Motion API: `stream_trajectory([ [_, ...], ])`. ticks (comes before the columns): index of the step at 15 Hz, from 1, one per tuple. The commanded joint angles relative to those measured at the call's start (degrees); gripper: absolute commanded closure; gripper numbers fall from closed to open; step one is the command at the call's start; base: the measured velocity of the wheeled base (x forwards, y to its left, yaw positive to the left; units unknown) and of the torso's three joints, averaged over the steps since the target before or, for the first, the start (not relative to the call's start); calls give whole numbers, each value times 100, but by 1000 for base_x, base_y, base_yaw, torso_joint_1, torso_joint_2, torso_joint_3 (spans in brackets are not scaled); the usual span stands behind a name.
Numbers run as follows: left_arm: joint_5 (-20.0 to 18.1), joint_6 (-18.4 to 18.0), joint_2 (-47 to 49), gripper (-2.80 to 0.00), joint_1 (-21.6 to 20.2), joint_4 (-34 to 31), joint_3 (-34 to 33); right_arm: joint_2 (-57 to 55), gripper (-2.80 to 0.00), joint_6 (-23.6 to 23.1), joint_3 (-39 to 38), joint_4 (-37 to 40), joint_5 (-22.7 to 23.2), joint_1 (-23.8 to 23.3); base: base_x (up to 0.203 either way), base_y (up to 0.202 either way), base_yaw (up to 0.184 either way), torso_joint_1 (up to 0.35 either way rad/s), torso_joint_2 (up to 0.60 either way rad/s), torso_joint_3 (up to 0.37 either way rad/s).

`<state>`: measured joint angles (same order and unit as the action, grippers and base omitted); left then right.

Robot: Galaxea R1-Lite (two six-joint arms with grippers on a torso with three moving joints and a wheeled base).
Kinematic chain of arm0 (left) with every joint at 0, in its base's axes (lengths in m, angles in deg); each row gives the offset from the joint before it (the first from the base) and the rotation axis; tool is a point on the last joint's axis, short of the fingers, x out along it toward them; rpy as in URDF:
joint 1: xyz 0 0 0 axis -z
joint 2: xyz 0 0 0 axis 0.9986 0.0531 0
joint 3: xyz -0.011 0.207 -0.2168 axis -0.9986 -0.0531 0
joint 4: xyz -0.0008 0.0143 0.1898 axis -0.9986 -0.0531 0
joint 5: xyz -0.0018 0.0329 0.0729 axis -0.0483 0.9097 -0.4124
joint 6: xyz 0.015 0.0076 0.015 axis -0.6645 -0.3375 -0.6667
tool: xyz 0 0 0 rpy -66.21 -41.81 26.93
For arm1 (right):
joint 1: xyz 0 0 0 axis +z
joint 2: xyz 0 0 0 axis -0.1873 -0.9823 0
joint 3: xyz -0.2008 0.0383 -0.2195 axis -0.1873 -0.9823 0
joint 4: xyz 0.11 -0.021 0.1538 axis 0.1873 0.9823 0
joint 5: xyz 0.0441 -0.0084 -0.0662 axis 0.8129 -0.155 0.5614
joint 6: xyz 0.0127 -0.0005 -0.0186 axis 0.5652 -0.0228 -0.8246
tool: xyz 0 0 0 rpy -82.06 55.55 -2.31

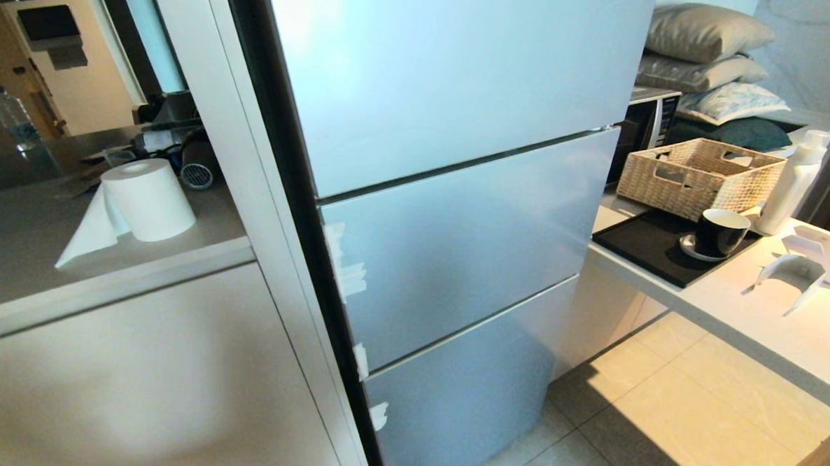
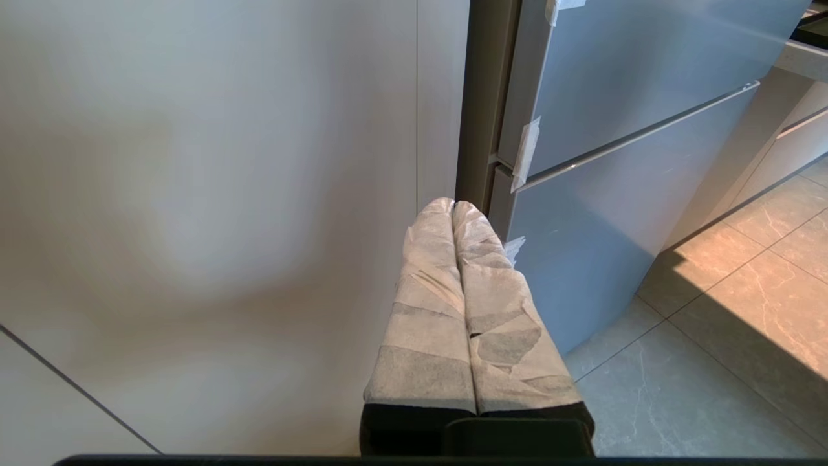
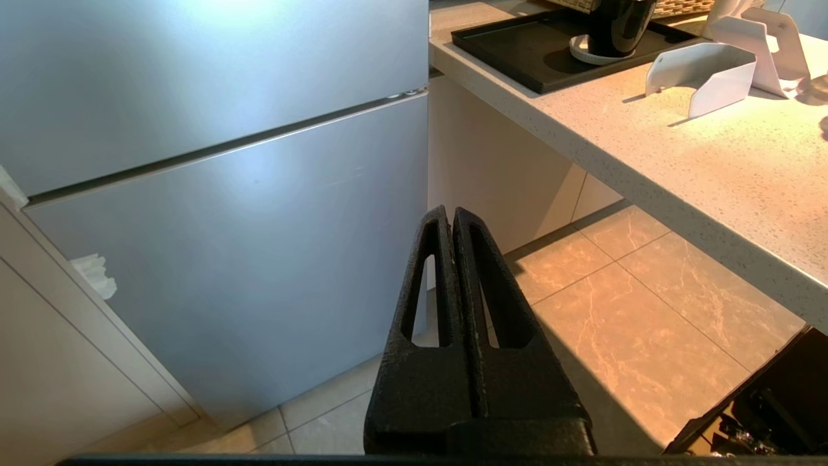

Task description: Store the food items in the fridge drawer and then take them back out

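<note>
Fridge (image 1: 455, 189) dead ahead, all three silver doors closed, bits of white tape (image 1: 346, 271) along the left edge, no lettering readable anywhere. Food and drawer nowhere in sight. Left gripper (image 2: 453, 206), fingers wrapped in pale tape, pressed together, holding nothing, low by the cabinet. Right gripper (image 3: 451, 211), bare black, also clamped closed and empty, beside the counter (image 3: 679, 149).

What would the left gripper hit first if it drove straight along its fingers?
Probably the pale flat cabinet panel beside the silver-grey fridge: the shut, paper-wrapped left gripper points near their shared edge, though depth is unclear.
</note>
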<state>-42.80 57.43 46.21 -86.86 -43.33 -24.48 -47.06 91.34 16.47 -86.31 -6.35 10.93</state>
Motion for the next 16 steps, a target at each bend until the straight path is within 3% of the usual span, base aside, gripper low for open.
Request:
stream_trajectory([
  [1, 2, -5, 7, 0, -7, 1, -1, -6, 0, 10, 0, -2, -2, -3, 0, 0, 0, 0, 0, 0],
  [16, -5, -14, 7, 0, -1, -7, -1, -6, 0, 10, 0, -2, -2, 4, 0, 0, 0, 0, 0, 0],
])
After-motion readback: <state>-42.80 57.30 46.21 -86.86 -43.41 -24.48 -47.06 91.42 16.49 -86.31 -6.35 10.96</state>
